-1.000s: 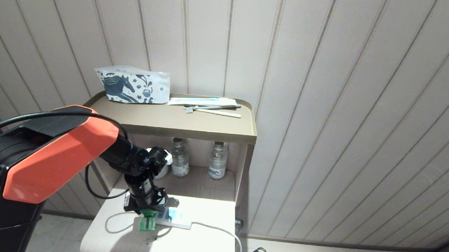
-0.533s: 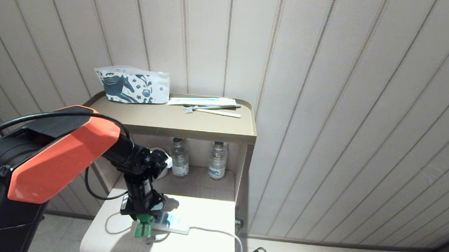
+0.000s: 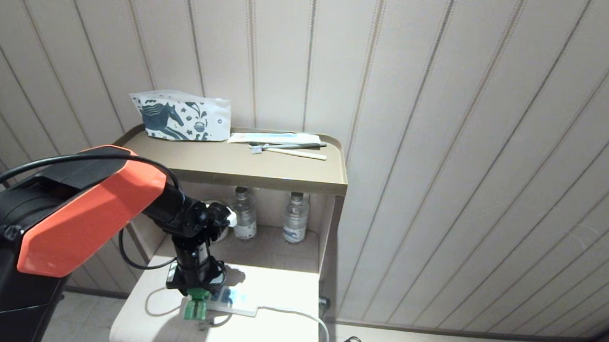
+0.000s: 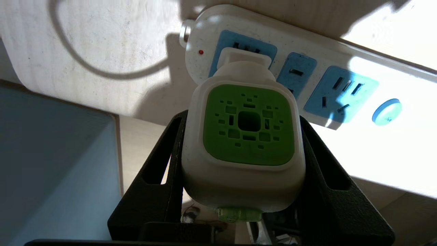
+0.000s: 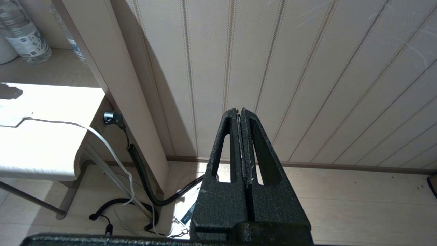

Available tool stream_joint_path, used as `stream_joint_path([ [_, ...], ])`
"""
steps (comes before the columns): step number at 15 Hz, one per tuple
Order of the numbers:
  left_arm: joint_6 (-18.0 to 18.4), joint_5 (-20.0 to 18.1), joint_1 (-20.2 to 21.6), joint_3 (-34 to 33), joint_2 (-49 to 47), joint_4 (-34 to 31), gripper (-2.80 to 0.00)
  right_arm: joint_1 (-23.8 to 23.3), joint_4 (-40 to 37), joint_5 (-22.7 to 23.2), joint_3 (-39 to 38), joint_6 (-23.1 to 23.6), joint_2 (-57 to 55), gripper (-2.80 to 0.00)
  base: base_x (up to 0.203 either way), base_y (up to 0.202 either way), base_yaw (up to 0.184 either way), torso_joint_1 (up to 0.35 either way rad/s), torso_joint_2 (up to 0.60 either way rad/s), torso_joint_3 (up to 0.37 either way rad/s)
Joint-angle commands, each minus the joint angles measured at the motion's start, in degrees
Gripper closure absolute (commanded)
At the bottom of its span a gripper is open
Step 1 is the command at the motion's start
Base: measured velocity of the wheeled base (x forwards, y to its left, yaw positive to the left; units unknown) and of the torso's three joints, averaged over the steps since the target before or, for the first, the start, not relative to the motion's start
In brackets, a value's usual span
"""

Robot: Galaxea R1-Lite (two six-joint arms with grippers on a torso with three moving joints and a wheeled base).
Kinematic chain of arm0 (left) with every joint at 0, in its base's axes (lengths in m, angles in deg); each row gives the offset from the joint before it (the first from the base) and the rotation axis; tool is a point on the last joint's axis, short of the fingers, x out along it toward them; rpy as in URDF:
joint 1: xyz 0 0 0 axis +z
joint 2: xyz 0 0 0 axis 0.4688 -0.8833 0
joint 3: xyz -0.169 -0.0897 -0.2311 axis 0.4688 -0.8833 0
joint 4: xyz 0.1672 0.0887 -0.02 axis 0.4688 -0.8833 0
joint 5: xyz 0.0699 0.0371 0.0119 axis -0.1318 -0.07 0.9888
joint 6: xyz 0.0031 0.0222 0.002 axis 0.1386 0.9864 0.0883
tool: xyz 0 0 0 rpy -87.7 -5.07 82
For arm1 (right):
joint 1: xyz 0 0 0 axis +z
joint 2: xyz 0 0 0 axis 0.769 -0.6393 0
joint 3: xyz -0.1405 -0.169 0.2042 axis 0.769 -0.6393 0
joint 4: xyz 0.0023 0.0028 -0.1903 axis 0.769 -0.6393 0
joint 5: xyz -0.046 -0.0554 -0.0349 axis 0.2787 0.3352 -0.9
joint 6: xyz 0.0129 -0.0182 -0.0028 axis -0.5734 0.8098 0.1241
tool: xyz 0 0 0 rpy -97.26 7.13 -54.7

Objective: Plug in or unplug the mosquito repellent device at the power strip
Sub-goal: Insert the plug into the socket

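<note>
Over the preceding second the left gripper (image 3: 195, 285), low and left of centre in the head view, shifted slightly toward the frame's left and then settled, and the mosquito repellent device (image 3: 195, 307) went with it. The green bottle, which had hung at a slant, stood nearly vertical in the frame. The power strip (image 3: 232, 298) also appeared to have slid a little to the left on the white table (image 3: 275, 326). Judgement: the device was being worked at the socket, either seating or loosening; which one could not be told.

In the left wrist view the fingers (image 4: 160, 164) stood about half open, clamped on both sides of the device's white head (image 4: 243, 147). Its plug end sat against the light-blue socket face nearest the red indicator; the prongs were hidden. The long axis ran from the plug at the strip, through the green vented face, to the bottle nearest the camera.

The right gripper (image 5: 241, 143) was parked off to the side facing the wall, fingers pressed together, empty.
</note>
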Motion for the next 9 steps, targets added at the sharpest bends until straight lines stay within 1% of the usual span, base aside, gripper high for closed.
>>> stream_joint_path([
  [1,-0.17,0.05,0.70,0.55,-0.79,4.26,0.00,-0.06,-0.07,0.00,0.00,-0.06,-0.10,0.00,0.000,0.000,0.000,0.000,0.00,0.000],
  [2,0.11,0.12,1.21,0.64,-0.93,7.43,0.00,0.03,0.02,0.00,0.00,0.03,-0.10,0.00,0.000,0.000,0.000,0.000,0.00,0.000],
  [3,1.64,0.18,1.71,0.77,-1.25,9.67,0.00,0.01,-0.05,0.00,0.00,0.03,-0.10,0.00,0.000,0.000,0.000,0.000,0.00,0.000],
  [4,2.68,0.54,2.01,0.99,-1.50,10.23,0.00,0.01,0.02,0.00,0.00,0.01,-0.10,0.00,0.000,0.000,0.000,0.000,0.00,0.000],
  [9,2.91,0.81,2.11,0.91,-1.75,9.54,0.00,-0.01,0.02,0.00,0.00,0.00,-0.10,0.00,0.000,0.000,0.000,0.000,0.00,0.000],
])
